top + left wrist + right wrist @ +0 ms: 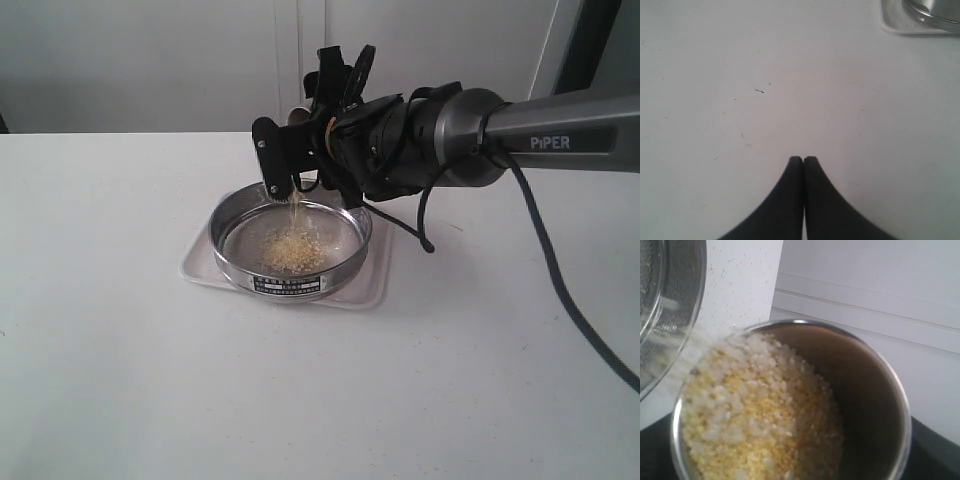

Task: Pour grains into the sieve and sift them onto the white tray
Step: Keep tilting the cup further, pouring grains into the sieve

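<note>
The sieve sits in the white tray at mid-table. A small pile of grains lies on its mesh. My right gripper is shut on a small steel cup, tipped over the sieve's far edge. A thin stream of grains falls from the cup. The right wrist view shows the cup still holding yellow and whitish grains, spilling past its lip toward the sieve. My left gripper is shut on nothing, low over bare table; the exterior view does not show it.
A tray corner and part of the sieve wall appear at the edge of the left wrist view. The right arm and its black cable stretch in from the right, above the white table. A white wall stands behind.
</note>
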Robot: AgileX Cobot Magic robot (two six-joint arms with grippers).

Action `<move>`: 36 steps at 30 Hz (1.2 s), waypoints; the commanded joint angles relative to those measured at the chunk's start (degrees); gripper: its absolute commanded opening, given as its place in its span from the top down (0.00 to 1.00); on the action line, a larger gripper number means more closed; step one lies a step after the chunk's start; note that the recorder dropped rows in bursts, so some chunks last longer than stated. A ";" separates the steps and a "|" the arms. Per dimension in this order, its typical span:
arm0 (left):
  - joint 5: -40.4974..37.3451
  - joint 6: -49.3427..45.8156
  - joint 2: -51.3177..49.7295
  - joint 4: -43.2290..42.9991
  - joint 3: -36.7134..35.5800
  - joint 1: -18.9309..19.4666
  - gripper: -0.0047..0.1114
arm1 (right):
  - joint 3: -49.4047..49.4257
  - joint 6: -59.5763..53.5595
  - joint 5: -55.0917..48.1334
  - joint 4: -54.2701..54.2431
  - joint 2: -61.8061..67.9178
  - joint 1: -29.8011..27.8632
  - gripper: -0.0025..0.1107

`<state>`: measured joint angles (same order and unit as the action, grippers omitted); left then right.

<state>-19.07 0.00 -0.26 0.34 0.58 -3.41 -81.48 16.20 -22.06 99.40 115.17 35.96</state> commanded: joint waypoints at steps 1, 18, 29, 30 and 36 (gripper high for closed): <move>-0.18 0.00 0.26 0.67 -0.58 0.00 0.96 | -0.72 -1.03 -1.19 0.55 -0.52 0.02 0.98; -0.18 0.00 0.26 0.67 -0.58 0.00 0.96 | -0.72 -2.77 -1.19 0.55 -0.52 0.02 0.98; -0.18 0.00 0.26 0.67 -0.58 0.00 0.96 | -0.72 -3.56 -1.09 0.55 -0.52 0.02 0.98; -0.18 0.00 0.26 0.67 -0.58 0.00 0.96 | -0.72 -3.56 -1.09 0.55 -0.52 0.02 0.98; -0.18 0.00 0.26 0.67 -0.58 0.00 0.96 | -0.72 -4.31 -1.09 0.55 -0.52 0.02 0.98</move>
<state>-19.07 0.00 -0.26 0.34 0.58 -3.41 -81.48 12.83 -22.06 99.40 115.17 35.96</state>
